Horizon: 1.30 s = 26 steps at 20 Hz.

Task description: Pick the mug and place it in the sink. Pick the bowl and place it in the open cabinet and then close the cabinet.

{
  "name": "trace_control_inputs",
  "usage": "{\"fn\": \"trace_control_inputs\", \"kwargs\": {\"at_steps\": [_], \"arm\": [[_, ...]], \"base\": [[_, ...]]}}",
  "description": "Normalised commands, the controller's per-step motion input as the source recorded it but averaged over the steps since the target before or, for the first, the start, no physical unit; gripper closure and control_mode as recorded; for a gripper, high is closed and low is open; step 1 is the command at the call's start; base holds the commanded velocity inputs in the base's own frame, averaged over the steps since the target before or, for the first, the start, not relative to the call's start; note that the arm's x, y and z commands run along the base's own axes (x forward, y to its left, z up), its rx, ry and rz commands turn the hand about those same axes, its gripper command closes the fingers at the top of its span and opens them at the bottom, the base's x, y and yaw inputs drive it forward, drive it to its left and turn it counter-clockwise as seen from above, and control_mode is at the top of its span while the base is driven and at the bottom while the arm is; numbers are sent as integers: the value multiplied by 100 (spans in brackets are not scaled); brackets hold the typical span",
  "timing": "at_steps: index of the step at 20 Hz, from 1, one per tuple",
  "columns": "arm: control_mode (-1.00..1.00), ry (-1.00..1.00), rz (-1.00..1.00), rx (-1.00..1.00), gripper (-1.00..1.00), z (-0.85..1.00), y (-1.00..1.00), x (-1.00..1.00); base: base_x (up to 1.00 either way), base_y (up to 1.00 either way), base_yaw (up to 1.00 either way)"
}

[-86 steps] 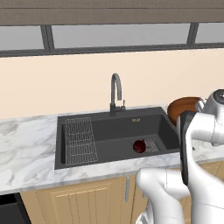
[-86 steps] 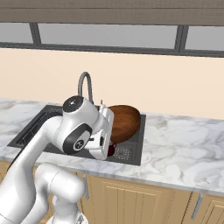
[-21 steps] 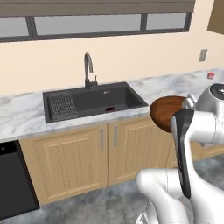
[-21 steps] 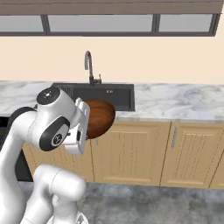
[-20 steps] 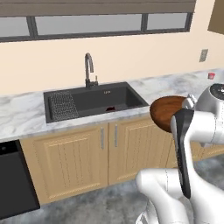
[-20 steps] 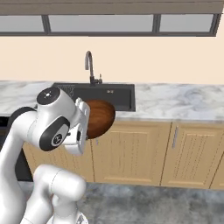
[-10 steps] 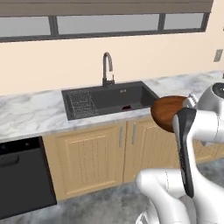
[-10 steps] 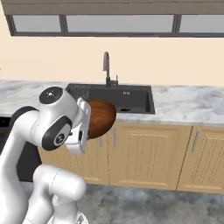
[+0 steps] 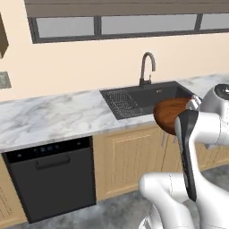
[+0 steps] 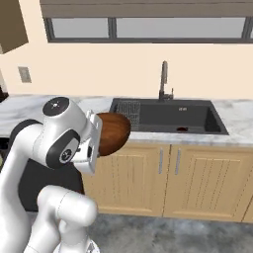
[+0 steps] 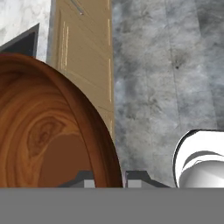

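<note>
The wide reddish-brown wooden bowl [image 10: 112, 132] hangs tipped on its side in front of the lower cabinet doors, away from the counter. My gripper [image 11: 111, 179] is shut on the bowl [image 11: 52, 131], with the rim between the two fingertips. From the left base view the bowl [image 9: 171, 114] shows beside my white forearm. The dark grey sink [image 10: 163, 118] lies in the marble counter, and the small dark red mug [image 10: 182, 129] rests at its front. The sink [image 9: 152, 99] has a wire rack at its left. A corner of an upper wall cabinet [image 10: 12, 24] shows at top left.
A curved faucet [image 9: 147, 65] stands behind the basin. A black dishwasher [image 9: 53, 179] sits under the counter left of the tan lower cabinets [image 10: 163, 178]. A wall outlet [image 10: 24, 74] is above the marble counter [image 9: 49, 118]. Grey floor [image 11: 175, 65] lies below.
Both base views have shifted, so the base has moved left along the counter and the sink now sits further right. The bowl stays gripped in the same pose.
</note>
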Motion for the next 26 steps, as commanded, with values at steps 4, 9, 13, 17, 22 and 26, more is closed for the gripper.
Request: {"fn": "trace_control_inputs", "kwargs": {"at_steps": [4, 9, 13, 17, 22, 26], "arm": [[100, 0, 0, 0, 100, 0, 0, 0], [100, 0, 0, 0, 100, 0, 0, 0], [100, 0, 0, 0, 100, 0, 0, 0], [100, 0, 0, 0, 100, 0, 0, 0], [100, 0, 0, 0, 100, 0, 0, 0], [100, 0, 0, 0, 100, 0, 0, 0]], "base": [[-66, 100, -10], [-84, 100, -11], [-85, 100, -11], [-56, 100, -12], [-5, 100, -7], [28, 100, -11]]}}
